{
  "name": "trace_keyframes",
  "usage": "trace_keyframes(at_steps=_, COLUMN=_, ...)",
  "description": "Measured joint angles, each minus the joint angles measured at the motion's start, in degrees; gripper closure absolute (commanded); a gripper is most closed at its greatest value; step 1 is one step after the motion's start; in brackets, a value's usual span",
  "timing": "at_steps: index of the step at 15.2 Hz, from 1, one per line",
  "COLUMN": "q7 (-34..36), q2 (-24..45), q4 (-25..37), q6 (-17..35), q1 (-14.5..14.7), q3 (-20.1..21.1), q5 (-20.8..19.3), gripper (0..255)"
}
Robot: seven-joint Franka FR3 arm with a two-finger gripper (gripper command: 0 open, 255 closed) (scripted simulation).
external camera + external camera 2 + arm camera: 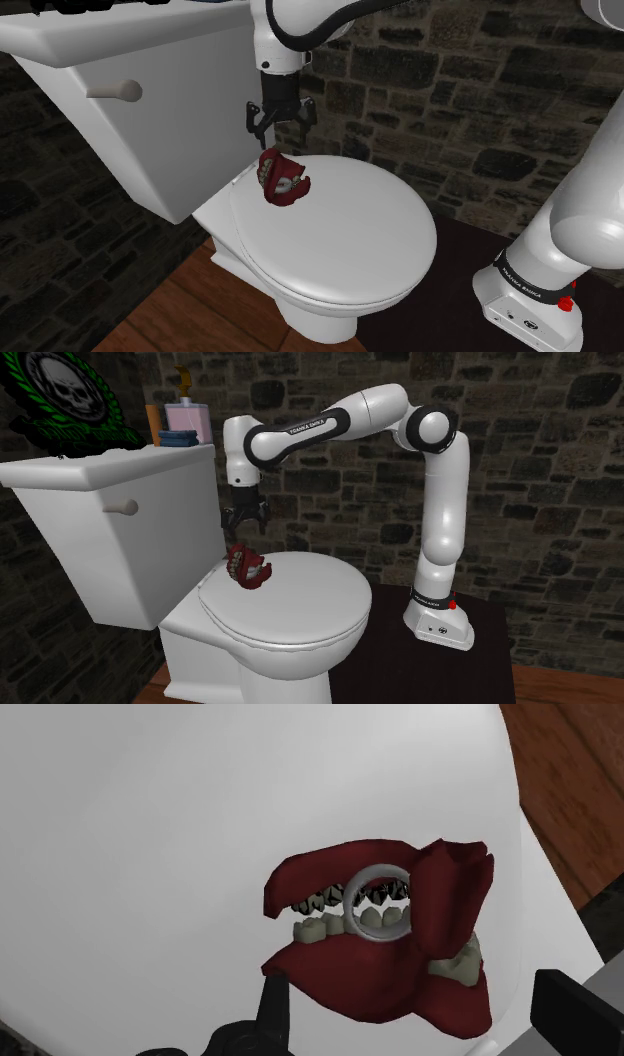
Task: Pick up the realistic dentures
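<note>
Stone-walled bathroom: the dark red dentures (pixel 283 180) lie on the closed toilet lid (pixel 370 240), at its far left edge near the tank (pixel 120 130). The gripper (pixel 279 124) hangs directly above them, jaws apart, touching nothing. Approach appears complete; descent, closing and lifting are left.

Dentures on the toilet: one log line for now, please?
dark red dentures with pale teeth: on white toilet lid, unheld | black two-finger gripper: open, above them
</note>
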Motion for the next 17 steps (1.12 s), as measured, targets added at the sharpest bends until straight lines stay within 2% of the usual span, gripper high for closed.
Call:
trace_keyframes(at_steps=2, q7=2.6, q2=4.9, q4=5.2, q6=-0.1, q1=1.1, q3=0.0, q5=-2.1, gripper=0)
trace_keyframes(at_steps=10, q7=4.3, q2=7.6, q4=2.7, q6=5.1, q1=1.9, q3=0.0, q5=-3.2, gripper=0)
trace_keyframes(at_steps=11, q7=4.2, q2=7.6, q4=2.5, q6=5.3, q1=1.9, q3=0.0, q5=-3.2, gripper=255)
trace_keyframes(at_steps=17, q7=4.2, q2=7.4, q4=2.1, q6=5.7, q1=1.9, q3=0.0, q5=-3.2, gripper=255)
